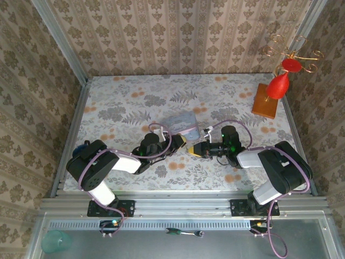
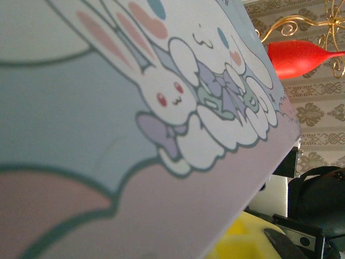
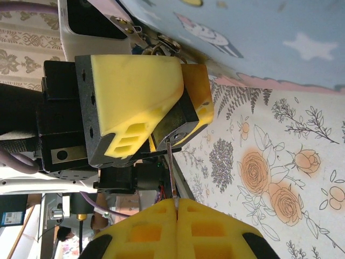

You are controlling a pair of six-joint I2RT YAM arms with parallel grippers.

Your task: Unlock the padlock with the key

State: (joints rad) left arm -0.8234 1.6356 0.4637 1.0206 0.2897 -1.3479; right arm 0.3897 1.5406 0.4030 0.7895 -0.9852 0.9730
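Beside the cartoon-animal tin [image 1: 179, 121], the left gripper [image 1: 182, 142] clamps the dark padlock [image 3: 177, 123]. The thin key [image 3: 171, 172] lies lengthwise between the grippers, its tip at the padlock. The right gripper [image 3: 177, 208] pinches its other end.

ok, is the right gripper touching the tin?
Apart. Right wrist view shows bare floral table between the right gripper and the tin.
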